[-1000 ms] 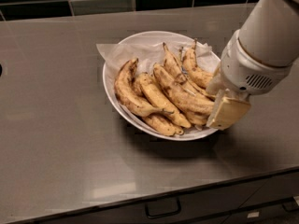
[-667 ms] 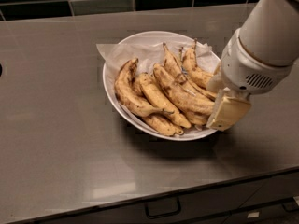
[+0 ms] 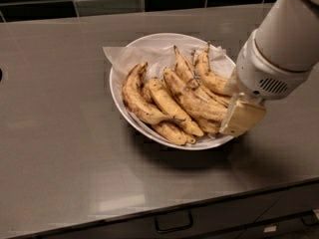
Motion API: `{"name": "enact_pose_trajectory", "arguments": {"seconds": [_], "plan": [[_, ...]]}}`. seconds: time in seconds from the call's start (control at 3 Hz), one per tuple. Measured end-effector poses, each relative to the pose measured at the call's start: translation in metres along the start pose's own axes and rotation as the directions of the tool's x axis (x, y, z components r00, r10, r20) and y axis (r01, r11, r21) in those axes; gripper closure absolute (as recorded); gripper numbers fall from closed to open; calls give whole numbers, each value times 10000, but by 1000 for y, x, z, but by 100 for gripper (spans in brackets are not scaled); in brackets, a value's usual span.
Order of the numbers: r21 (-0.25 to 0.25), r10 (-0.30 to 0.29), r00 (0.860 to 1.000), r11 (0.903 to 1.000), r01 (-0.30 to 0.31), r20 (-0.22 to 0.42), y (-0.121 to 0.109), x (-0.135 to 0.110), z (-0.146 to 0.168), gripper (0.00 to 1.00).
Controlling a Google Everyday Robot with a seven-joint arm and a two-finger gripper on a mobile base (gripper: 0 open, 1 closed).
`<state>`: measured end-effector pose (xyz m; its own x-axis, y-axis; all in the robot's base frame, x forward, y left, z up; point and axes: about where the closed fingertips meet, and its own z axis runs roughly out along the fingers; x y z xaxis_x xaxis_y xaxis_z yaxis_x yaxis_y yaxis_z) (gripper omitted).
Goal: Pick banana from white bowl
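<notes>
The hand [image 3: 241,119] is sitting low at the rim of the white bowl [image 3: 115,91], right at the edge of the fruit; whether it is open or closed I cannot tell. The banana [image 3: 192,99], the long speckled one, is lying just beside the hand, its nearer end seemingly touching it and the rest running away toward the bowl's far side. Nothing is looking lifted, so I am reading this as the reach-and-grasp step, not the pick itself. The next move is calling for a hold on that one fruit alone, then a straight rise; other bananas [image 3: 137,96] are crowding it beyond the hand, and the soft overripe skin is probably not tolerating a hard squeeze. Crumpled paper [image 3: 117,56] is lining the bowl on the side farthest from the hand and may be dragging along. As for room, open desk [image 3: 60,133] is stretching well away past the bowl; the desk's front edge is running some way in front of the hand; the space above it is looking free.
</notes>
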<state>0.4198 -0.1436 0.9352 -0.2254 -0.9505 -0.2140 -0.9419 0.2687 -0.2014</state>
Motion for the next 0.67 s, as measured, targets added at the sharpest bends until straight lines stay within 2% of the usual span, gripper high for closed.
{"name": "enact_pose_trajectory", "arguments": {"seconds": [0.33,0.67], "plan": [[-32,203,9998,9998,-203,2,0,-6,9,39],[-232,118,9999,9997,-118,-21,4,-19,21,37]]}}
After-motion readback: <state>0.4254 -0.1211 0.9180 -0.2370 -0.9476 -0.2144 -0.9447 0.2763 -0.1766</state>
